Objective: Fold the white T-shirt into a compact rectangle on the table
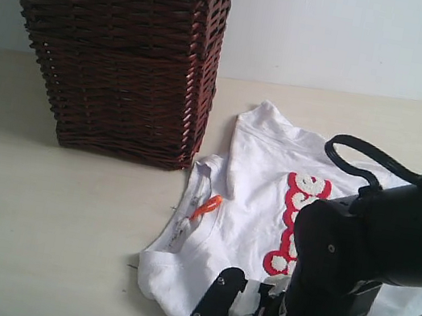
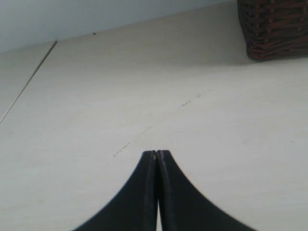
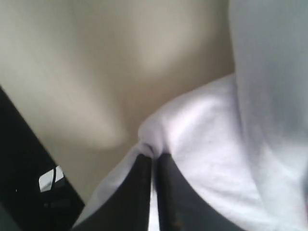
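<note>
On the pale tabletop (image 1: 45, 219), just to the right of the brown wicker basket (image 1: 115, 51), the white T-shirt (image 1: 260, 183) lies rumpled and chest up. Its red-outlined lettering (image 1: 298, 222) and orange neck tag (image 1: 208, 205) are showing. At the shirt's near edge the right end effector (image 3: 154, 156) is clenched, its fingers pressed together with a bunched fold of the white cloth pinched at their tips. The left end effector (image 2: 156, 153) is clenched too, grasping nothing, over bare tabletop, with a corner of the basket beyond it.
</note>
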You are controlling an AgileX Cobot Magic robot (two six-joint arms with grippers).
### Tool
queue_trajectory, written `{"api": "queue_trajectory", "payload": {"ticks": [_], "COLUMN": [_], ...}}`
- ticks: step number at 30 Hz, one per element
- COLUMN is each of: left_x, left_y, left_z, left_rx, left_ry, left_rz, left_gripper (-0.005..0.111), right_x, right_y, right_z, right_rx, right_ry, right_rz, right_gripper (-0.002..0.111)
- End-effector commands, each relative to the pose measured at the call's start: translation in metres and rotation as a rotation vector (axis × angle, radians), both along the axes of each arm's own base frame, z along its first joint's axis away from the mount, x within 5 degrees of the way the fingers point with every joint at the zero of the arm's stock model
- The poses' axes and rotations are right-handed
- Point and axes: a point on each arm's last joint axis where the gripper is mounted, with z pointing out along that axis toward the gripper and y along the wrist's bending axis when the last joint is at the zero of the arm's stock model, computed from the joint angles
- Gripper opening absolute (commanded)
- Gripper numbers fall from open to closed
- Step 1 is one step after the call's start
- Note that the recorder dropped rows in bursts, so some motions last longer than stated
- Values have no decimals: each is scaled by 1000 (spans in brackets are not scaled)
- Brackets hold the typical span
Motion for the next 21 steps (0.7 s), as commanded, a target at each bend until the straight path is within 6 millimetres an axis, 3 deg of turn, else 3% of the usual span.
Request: {"api": "queue_trajectory", "payload": {"ticks": [1,9,18,21], "left_x": [0,0,0,0], "left_y": [0,0,0,0], "left_z": [1,1,1,1], "left_rx": [-14,-14,-14,-14], "left_ry": [-8,-8,-8,-8], "left_rz": [4,4,4,4], "left_gripper": [0,0,0,0], "right_x": [-8,-14,1,-1], "right_y": [-4,-6,6,10], "right_z": [28,83,131,144], "right_rx": [18,146,267,308], "right_ry": [12,-43,-188,-164], "right_rz": [47,102,104,96], "right_gripper": [0,0,0,0]}}
